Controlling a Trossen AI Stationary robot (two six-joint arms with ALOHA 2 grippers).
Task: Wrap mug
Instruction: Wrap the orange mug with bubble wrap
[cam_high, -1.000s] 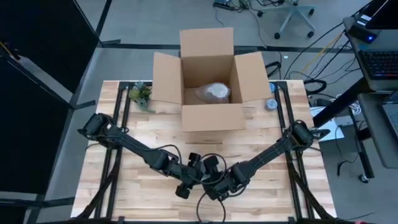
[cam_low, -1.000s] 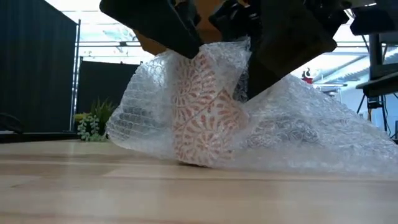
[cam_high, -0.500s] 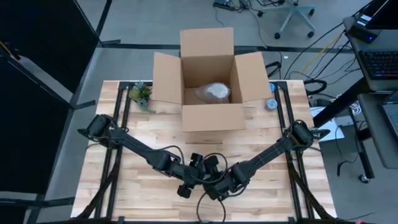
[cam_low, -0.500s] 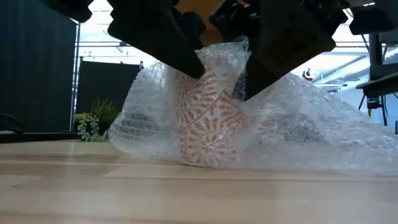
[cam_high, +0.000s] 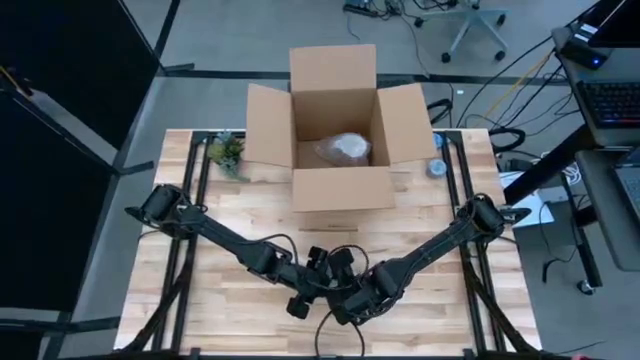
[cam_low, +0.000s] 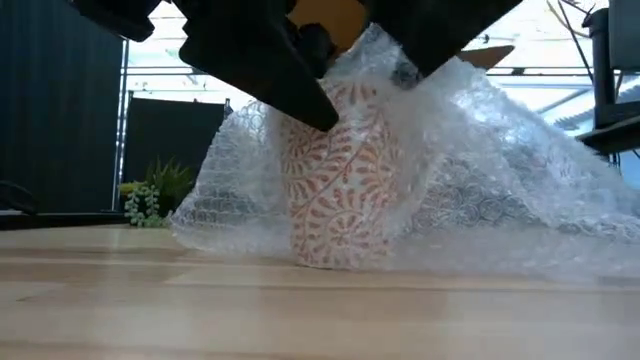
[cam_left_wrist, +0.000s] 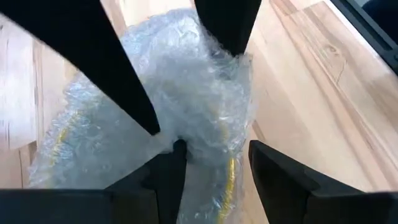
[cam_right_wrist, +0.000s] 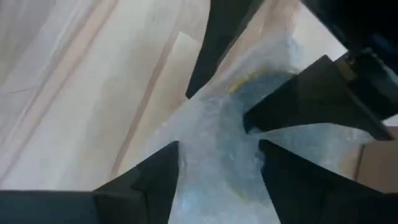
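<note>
Landmark: the open brown cardboard box (cam_high: 335, 130) at the far edge of the pale wooden slat table (cam_high: 200, 300); a small green potted plant (cam_high: 226, 152) sits just left of it, a bubble-wrapped bundle (cam_high: 343, 148) lies inside it.

Left gripper (cam_left_wrist: 211, 149): well in front of the box, near the table's front edge, hanging over the mug; its fingers stand narrowly apart with a fold of wrap bunched between them, and seem to pinch it.

Mug: the white mug with a red-orange leaf pattern (cam_low: 335, 200) stands upright on the table, well in front of the box, seen through the wrap.

Wrap: the clear bubble-wrap sheet (cam_low: 480, 190) is drawn up around the mug's sides and trails loose across the table.

Right gripper (cam_right_wrist: 217, 155): just beside the left gripper, fingers moderately apart, straddling a ridge of wrap; whether it grips, I cannot tell.

Step in hand: gathering the sheet over the mug's top, judged partway done.

Next move: likely folding the loose trailing side across and tucking it, without tipping the mug.
</note>
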